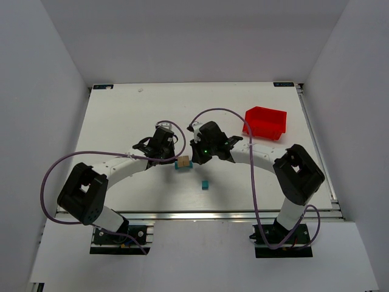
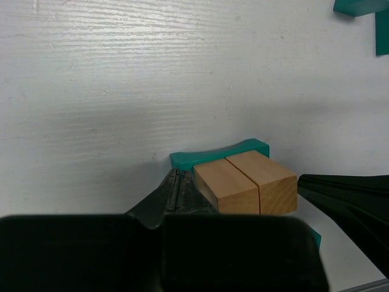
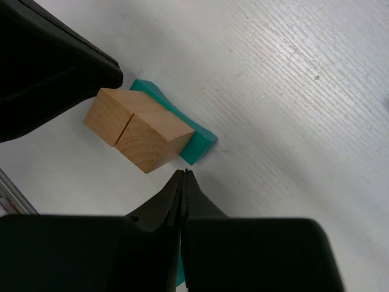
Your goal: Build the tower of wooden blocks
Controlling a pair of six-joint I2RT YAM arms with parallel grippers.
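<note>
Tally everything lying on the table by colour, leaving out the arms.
Tan wood blocks: 2
Teal: at least 3, the curved slab under the tan pair, a loose cube and more beyond the right gripper
Red bin: 1
Total: at least 6

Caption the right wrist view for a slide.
Right gripper, shut and empty, poised beside two tan wood blocks sitting side by side on a teal-green block on the white table.
</note>
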